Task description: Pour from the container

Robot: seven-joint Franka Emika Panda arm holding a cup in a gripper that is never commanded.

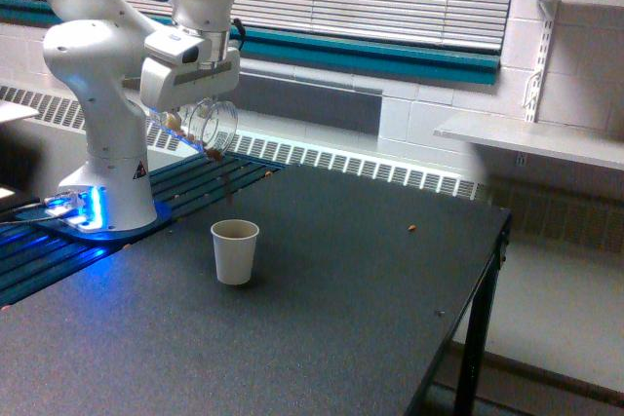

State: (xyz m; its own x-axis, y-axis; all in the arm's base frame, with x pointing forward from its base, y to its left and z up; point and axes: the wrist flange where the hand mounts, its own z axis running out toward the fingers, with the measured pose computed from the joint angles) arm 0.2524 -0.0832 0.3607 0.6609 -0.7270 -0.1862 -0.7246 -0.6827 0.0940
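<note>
Nearest, a white paper cup [235, 251] is standing upright on the dark table [322, 309], toward the exterior view's left. Above and slightly behind it, the clear container [207, 126] is hanging tipped on its side, its rim facing right and down, brown bits lying at its lower lip and a thin trickle showing below. The gripper [191, 109] is clamping the container from the side. Farther right, a small brown crumb [412, 229] is lying on the table.

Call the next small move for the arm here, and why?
Probably hold the tilt a moment longer. The clear plastic cup in the gripper lies tipped on its side above the white paper cup, brown bits sit at its lower rim, and a thin trail hangs below it.
</note>
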